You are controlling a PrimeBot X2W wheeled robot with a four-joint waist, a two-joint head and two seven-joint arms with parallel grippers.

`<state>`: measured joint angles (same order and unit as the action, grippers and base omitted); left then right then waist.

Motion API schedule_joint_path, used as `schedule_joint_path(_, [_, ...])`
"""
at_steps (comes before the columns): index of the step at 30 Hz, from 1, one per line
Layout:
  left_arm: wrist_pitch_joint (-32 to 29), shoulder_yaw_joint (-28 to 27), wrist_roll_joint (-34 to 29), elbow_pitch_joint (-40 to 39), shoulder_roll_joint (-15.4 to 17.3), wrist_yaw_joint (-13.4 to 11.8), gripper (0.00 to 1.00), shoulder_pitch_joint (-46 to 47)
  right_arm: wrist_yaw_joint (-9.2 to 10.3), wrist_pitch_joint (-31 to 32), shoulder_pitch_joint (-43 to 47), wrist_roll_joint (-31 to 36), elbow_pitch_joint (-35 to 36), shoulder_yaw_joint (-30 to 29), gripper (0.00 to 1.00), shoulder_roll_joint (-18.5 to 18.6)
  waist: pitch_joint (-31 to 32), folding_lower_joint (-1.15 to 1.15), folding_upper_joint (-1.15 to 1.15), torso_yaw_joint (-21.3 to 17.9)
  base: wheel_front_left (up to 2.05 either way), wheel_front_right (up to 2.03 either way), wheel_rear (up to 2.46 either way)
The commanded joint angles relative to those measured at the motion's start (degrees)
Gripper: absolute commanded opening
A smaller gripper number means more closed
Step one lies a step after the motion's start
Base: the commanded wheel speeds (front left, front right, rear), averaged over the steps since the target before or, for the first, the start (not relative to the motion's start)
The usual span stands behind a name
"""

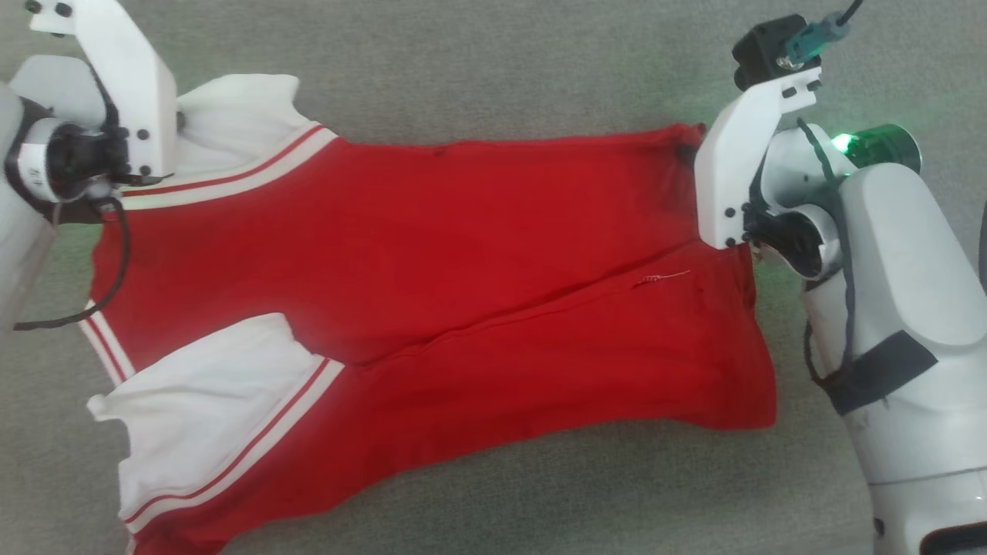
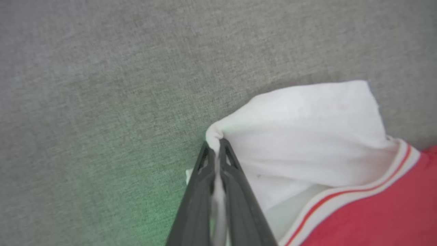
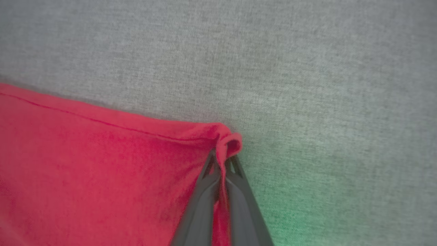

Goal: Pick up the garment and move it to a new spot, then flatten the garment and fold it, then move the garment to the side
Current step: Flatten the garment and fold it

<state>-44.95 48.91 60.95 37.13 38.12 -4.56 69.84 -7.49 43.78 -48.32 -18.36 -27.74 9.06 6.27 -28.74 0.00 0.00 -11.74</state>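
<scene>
The garment (image 1: 432,270), a bright red T-shirt with white striped sleeve ends, lies spread sideways on the grey cloth surface, sleeves at the left, hem at the right. A diagonal crease crosses its body. My left gripper (image 2: 216,145) is shut on the edge of the far white sleeve (image 2: 307,136); white cloth runs between its dark fingers (image 2: 198,191). My right gripper (image 3: 223,159) is shut on the far red hem corner (image 3: 228,143), which curls over the fingertips. In the head view the white wrist brackets hide both grips, at the garment's far left (image 1: 131,100) and far right (image 1: 732,177).
Grey woven surface (image 1: 501,69) extends around the shirt on all sides. My right arm's white forearm (image 1: 902,324) stands beside the hem at the right edge. A green light glows on that wrist.
</scene>
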Motion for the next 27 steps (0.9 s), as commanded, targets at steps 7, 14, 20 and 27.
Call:
schedule_joint_path(7, [-0.68,1.1,-0.76,-4.93,-0.57,0.36,0.0,0.85,-0.01,-1.03,3.93,-0.53,4.16,0.34,0.0,3.69,4.25,0.0,0.0,3.58,0.0,0.0,0.0])
schedule_joint_path(14, [-2.82,2.55,-2.33,-14.91,2.58,-2.43,0.0,-1.99,-0.01,0.95,8.83,-1.79,11.27,0.25,0.0,6.83,7.34,0.0,0.0,6.0,0.0,0.0,0.0])
schedule_joint_path(20, [-3.7,2.53,-1.58,-29.35,7.41,-7.94,0.0,-7.78,-0.01,4.49,15.58,-3.32,19.17,-1.44,0.0,9.51,9.69,0.0,0.0,8.1,0.0,0.0,0.0])
schedule_joint_path(27, [-3.73,3.35,0.31,-43.15,11.95,-14.56,0.0,-16.81,-0.01,9.6,23.92,-5.4,26.59,-3.59,0.0,11.42,11.39,0.0,0.0,10.02,0.0,0.0,0.0])
